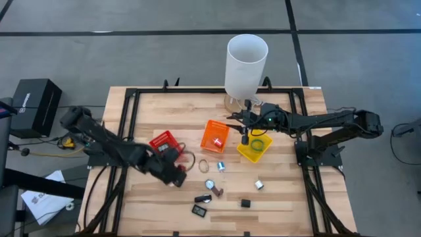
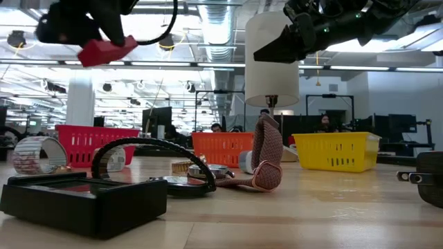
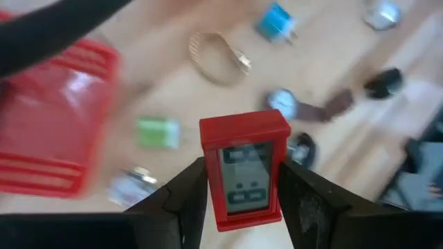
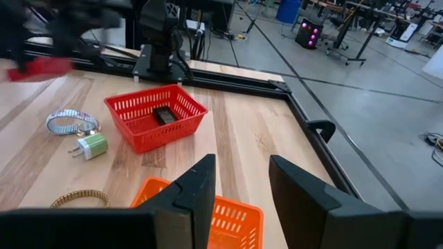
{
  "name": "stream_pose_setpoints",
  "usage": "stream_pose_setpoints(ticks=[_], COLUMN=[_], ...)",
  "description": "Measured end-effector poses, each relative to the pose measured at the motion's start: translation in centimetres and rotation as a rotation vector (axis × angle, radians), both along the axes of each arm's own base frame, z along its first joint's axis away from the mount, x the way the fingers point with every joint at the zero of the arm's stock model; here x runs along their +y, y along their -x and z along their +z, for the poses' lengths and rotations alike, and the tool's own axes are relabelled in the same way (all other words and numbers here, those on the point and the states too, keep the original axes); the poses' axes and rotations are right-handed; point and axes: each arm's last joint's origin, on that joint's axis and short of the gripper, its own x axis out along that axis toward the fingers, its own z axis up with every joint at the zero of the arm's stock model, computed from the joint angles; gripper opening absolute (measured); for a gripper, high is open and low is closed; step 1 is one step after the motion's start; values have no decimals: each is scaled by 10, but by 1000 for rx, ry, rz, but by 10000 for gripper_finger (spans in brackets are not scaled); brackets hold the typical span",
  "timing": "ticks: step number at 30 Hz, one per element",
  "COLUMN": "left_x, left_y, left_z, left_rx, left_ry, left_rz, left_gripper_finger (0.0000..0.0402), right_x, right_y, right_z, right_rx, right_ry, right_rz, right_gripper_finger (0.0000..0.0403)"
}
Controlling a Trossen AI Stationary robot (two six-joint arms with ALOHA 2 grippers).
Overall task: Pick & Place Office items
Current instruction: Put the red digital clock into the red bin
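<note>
My left gripper (image 3: pixel 243 200) is shut on a small red rectangular device with a screen (image 3: pixel 243 169), high above the table near the red bin (image 1: pixel 164 141). It also shows in the low view (image 2: pixel 107 50). My right gripper (image 4: pixel 239 187) hangs open over the orange bin (image 4: pixel 221 218), between that bin and the yellow bin (image 1: pixel 255 149). Other small items lie flat on the table: a gold bracelet ring (image 3: pixel 218 59), a blue plug (image 3: pixel 277 21), a green plug (image 4: pixel 90 145), a watch (image 1: pixel 212 187) and black pieces (image 1: pixel 199 210). My left gripper pinches the red device by its two long sides (image 3: pixel 208 187), one finger (image 3: pixel 183 200) on each side, coming from above and pointing down. The device's lower part sits between the fingers and its top end (image 3: pixel 243 128) sticks out beyond them. It is lifted clear of the table.
A tall white cylinder (image 1: pixel 247 62) stands at the far edge behind the bins. The red bin (image 4: pixel 156 114) holds a black piece (image 4: pixel 166 114). A silvery watch band (image 4: pixel 69 121) lies beside it. A black metal frame (image 1: pixel 131 118) edges the wooden table.
</note>
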Motion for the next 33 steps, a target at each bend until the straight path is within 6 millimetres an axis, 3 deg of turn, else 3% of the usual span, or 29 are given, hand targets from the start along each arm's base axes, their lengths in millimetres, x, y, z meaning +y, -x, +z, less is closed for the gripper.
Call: stream_pose_setpoints(ticks=[9,17,25,33], left_x=[49,87,101,105], left_y=[9,24,23,36], left_z=[-2,-55,-84,-103], left_rx=[214,422,335,408], left_ry=[-147,-111,-35,-6], left_rz=[22,82,54,12], left_gripper_finger=[152,153,157,179], right_x=[0,0,0,0], right_y=[0,1,1,1], right_z=[0,-2,-2,-2], right_rx=[4,24,19,19], right_ry=[-1,-8,-29,-29], right_rz=[0,-1,-7,-7], right_gripper_finger=[127,127,127,127])
